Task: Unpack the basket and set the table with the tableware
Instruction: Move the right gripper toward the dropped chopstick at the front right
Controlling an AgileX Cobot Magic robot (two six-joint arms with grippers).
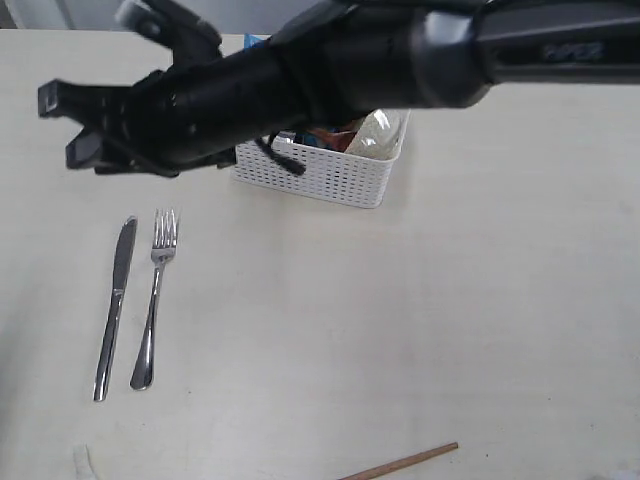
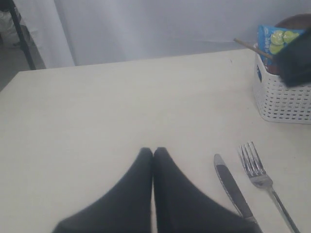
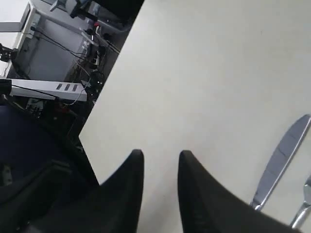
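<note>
Two utensils, the knife [image 1: 114,300] and fork [image 1: 154,300], are laid parallel well apart from the basket [image 1: 330,178] as a place setting, while the right gripper [image 3: 160,155] is held spread and empty off to the basket's side and the left gripper [image 2: 153,151] is pressed together on nothing.

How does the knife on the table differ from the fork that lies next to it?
The knife ends in one flat, pointed blade; the fork ends in several tines. The knife has a nearly even width, while the fork narrows at its neck and widens to a rounded handle end. In the exterior view the knife lies left of the fork. Both are shiny steel, lie flat on the table, apart, heads toward the basket.
</note>
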